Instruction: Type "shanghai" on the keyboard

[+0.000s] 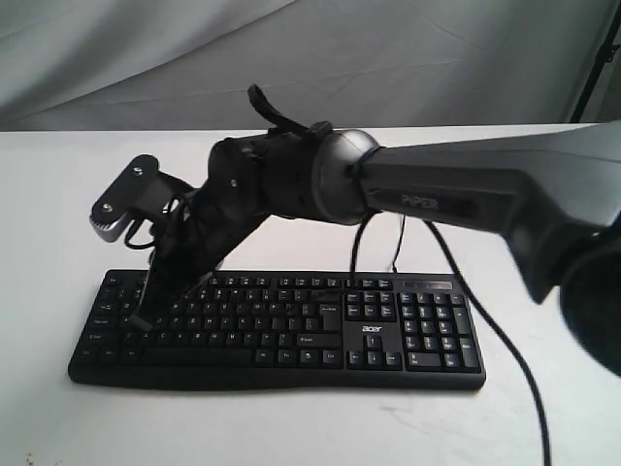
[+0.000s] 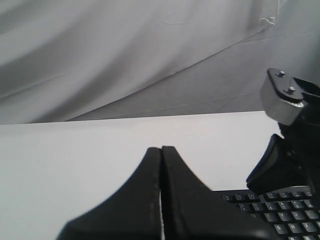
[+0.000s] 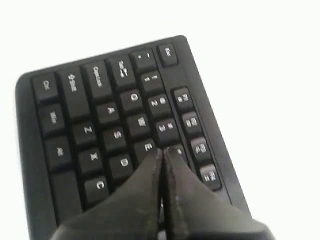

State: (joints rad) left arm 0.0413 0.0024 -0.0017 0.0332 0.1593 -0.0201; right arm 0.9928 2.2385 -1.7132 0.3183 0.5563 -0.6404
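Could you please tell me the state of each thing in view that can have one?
keyboard: lying flat on the table, keys facing up.
right gripper: shut, holding nothing, tips by the E key at the keyboard's left end; contact unclear.
left gripper: shut, holding nothing, off the keyboard.

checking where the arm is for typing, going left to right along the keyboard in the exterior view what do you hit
Along the keyboard: right gripper → acer logo → number pad
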